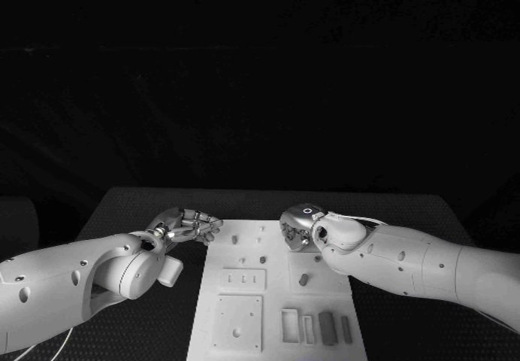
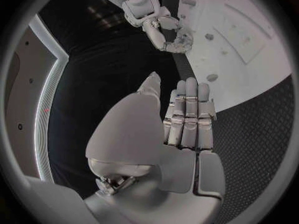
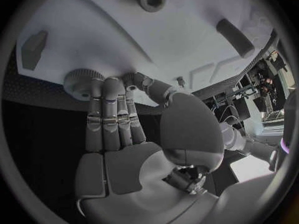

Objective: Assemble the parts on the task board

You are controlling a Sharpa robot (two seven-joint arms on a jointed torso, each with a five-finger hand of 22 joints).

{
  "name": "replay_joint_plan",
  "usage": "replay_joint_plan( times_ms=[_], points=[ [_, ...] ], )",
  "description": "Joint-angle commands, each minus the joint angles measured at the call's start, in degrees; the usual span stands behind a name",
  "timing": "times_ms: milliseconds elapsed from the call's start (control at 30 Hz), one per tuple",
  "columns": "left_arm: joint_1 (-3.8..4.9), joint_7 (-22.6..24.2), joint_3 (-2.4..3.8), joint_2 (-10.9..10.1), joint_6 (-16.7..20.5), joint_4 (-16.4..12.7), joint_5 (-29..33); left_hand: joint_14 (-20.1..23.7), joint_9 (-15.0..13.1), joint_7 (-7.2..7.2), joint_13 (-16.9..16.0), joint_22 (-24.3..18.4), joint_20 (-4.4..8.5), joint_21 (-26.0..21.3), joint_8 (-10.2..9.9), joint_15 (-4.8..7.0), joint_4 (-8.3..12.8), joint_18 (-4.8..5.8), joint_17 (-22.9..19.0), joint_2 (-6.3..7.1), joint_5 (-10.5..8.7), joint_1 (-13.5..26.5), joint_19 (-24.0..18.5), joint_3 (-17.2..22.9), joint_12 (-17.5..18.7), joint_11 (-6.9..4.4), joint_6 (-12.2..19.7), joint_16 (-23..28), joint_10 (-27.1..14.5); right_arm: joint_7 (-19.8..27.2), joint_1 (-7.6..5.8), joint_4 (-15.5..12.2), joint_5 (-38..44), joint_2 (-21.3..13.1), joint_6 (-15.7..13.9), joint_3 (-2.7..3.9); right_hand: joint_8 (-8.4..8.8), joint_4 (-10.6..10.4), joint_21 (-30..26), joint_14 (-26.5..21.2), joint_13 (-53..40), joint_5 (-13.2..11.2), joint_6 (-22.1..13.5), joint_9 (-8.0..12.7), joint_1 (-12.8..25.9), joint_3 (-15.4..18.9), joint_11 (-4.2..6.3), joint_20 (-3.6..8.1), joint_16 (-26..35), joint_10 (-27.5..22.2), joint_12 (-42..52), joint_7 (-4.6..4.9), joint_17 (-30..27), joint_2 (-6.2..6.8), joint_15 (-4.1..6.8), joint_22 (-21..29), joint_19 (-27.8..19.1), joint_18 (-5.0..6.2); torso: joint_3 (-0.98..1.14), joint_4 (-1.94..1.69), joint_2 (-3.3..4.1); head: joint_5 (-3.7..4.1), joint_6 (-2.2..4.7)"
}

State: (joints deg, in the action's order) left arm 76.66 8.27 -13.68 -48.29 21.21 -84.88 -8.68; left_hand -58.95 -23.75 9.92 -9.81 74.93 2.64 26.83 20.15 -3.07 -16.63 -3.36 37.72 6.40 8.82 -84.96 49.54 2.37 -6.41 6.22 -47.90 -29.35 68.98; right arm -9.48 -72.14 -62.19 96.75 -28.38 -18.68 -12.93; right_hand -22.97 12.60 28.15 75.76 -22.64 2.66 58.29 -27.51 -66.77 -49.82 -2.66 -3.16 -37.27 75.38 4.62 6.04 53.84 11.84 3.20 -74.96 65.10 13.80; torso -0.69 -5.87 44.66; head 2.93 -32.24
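While the left hand is hovering just off the task board, its fingers are lying straight and together, grasping nothing. Across the board, the right hand is reaching over its far part, fingertips touching a round ridged part near the rim; I cannot tell whether it is grasping it. Slotted grey parts are lying closer to me than that hand.
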Motion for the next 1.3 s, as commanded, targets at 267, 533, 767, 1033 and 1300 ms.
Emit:
replay_joint_plan(
  times_ms=[267,533,767,1033,1300],
  points=[
    [0.08,0.35,0.04,0.06,-0.72,-0.04,0.19,-0.14,-0.08,0.07,-0.09,0.97,-0.07,0.26,-0.25,-0.09,0.02,-0.8,0.09,-0.33,-0.23,-0.39,-0.36,-0.45,0.31,-0.05,-0.21,0.12,0.41,-3.47,0.19,-1.12,3.87,0.61,-4.51,0.45,-0.12,-0.21,0.85,0.26,-0.24,0.13,1.05,-0.3,-0.28,-1.12,0.18,0.19,-0.72,1.16,0.19,-0.17,0.36,0.99,0.51,-1.33,0.77,1.2,0.03,0.05,0.09,-0.21,0.36],
    [0.08,0.35,0.04,0.05,-0.66,-0.04,0.19,-0.14,-0.09,0.07,-0.11,0.97,-0.07,0.27,-0.28,-0.09,0.01,-0.79,0.12,-0.34,-0.22,-0.38,-0.37,-0.49,0.35,-0.05,-0.21,0.15,0.42,-4.17,0.16,-1.06,4.83,1.66,-5.19,0.54,-0.15,-0.47,1.24,0.37,-0.22,0.11,1.36,-0.45,-0.3,-1.56,0.29,0.33,-0.99,1.52,0.13,-0.3,0.55,1.48,0.61,-1.33,0.9,1.2,0.03,0.02,0.13,-0.27,0.57],
    [0.08,0.35,0.04,0.11,-0.69,-0.06,0.19,-0.14,-0.09,0.08,-0.12,0.96,-0.07,0.29,-0.3,-0.09,0.01,-0.79,0.14,-0.34,-0.22,-0.38,-0.37,-0.53,0.38,-0.04,-0.2,0.17,0.42,-5.03,0.15,-0.66,6.55,3.0,-6.46,0.55,-0.14,-0.58,1.43,0.39,-0.19,0.11,1.49,-0.52,-0.32,-1.75,0.32,0.39,-1.12,1.66,0.08,-0.35,0.64,1.69,0.64,-1.33,0.92,1.2,0.03,0.04,0.14,-0.3,0.79],
    [0.08,0.36,0.05,0.38,-0.8,0.18,0.19,-0.15,-0.1,0.09,-0.13,0.96,-0.08,0.3,-0.33,-0.09,0.01,-0.8,0.17,-0.37,-0.21,-0.39,-0.38,-0.56,0.43,-0.03,-0.18,0.19,0.41,-6.4,0.21,1.04,8.65,5.1,-9.89,0.54,-0.13,-0.8,1.78,0.46,-0.15,0.11,1.73,-0.65,-0.43,-2.17,0.41,0.49,-1.37,1.98,0.01,-0.45,0.8,2.11,0.72,-1.31,0.99,1.2,0.04,-0.06,0.22,-0.45,1.06],
    [0.08,0.35,0.05,0.55,-0.8,0.39,0.19,-0.15,-0.11,0.09,-0.15,0.95,-0.08,0.31,-0.36,-0.1,0.01,-0.8,0.19,-0.39,-0.21,-0.39,-0.39,-0.59,0.46,-0.03,-0.18,0.22,0.41,-7.13,0.25,2.19,9.97,6.68,-11.1,0.53,-0.08,-1.04,2.04,0.48,-0.09,0.11,1.9,-0.75,-0.55,-2.62,0.45,0.56,-1.54,2.17,-0.09,-0.52,0.9,2.58,0.77,-1.28,1.03,1.2,-0.02,-0.1,0.2,-0.69,1.16]
  ],
)
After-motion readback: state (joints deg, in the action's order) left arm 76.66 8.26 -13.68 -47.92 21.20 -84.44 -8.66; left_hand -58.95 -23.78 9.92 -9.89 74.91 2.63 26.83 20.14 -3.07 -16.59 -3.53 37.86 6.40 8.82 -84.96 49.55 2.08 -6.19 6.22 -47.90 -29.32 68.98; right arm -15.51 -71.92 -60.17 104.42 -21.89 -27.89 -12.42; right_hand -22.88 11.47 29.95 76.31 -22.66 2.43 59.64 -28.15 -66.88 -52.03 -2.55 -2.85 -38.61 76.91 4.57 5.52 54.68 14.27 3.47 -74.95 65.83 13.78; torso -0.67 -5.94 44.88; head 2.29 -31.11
